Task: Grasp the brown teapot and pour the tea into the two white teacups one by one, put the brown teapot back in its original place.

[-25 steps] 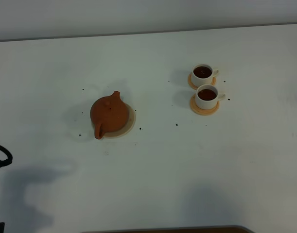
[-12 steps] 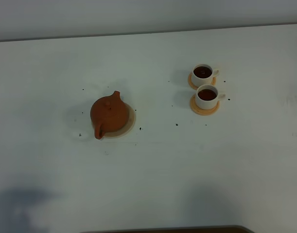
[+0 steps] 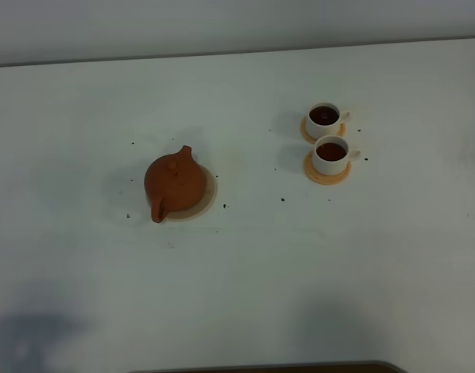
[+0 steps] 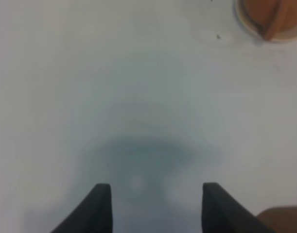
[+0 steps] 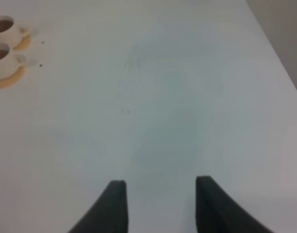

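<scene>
Now both hands hang open over the white table [image 3: 245, 280], holding nothing: the left hand [image 4: 155, 206] well short of the brown teapot [image 3: 174, 183] on its beige disc [image 3: 208, 194], the right hand [image 5: 160, 204] far from the two filled white teacups [image 3: 329, 154].

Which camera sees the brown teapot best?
The exterior high view: the whole brown teapot shows, sitting on its beige disc. The left wrist view catches only an edge of it; the right wrist view shows none.
</scene>
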You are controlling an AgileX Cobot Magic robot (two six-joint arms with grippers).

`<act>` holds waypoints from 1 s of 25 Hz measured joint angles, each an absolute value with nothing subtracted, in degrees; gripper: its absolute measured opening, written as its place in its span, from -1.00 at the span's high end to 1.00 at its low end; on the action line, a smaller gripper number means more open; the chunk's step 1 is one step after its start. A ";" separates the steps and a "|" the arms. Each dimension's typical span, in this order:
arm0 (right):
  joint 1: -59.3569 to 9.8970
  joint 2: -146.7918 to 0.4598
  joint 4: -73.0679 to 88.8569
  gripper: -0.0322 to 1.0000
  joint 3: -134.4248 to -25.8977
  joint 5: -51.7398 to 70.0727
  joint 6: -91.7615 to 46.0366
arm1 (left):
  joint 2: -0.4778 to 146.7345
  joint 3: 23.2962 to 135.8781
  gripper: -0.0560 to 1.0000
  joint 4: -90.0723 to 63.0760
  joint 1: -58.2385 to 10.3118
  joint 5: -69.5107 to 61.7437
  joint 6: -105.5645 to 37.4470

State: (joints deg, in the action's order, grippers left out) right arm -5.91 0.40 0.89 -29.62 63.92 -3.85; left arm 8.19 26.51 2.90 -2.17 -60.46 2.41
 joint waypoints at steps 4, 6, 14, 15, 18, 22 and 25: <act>-5.91 0.40 0.89 0.23 -29.62 63.92 -3.85 | 6.95 26.51 0.02 2.90 -0.33 -60.46 2.41; -5.91 0.40 0.89 0.23 -29.62 63.92 -3.85 | 6.28 26.51 0.02 2.90 0.16 -60.45 2.41; -5.91 0.40 0.89 0.23 -29.62 63.92 -3.85 | 1.00 26.51 0.02 2.90 0.40 -60.52 2.41; -5.91 0.40 0.89 0.23 -29.62 63.92 -3.85 | 0.39 26.51 0.02 2.90 0.40 -60.52 2.41; -5.97 0.40 0.89 0.23 -29.62 63.92 -3.85 | -0.21 26.51 0.02 2.90 0.40 -60.52 2.36; -6.84 0.40 0.89 0.23 -29.62 63.92 -3.85 | -0.21 26.44 0.02 2.90 0.40 -60.52 2.40; -7.40 0.40 0.89 0.23 -29.62 63.92 -3.85 | -0.21 26.44 0.02 2.90 0.40 -60.52 2.40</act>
State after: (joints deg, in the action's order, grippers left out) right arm -7.40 0.40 0.89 -29.62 63.92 -3.85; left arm -0.21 26.44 2.90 0.40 -60.52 2.40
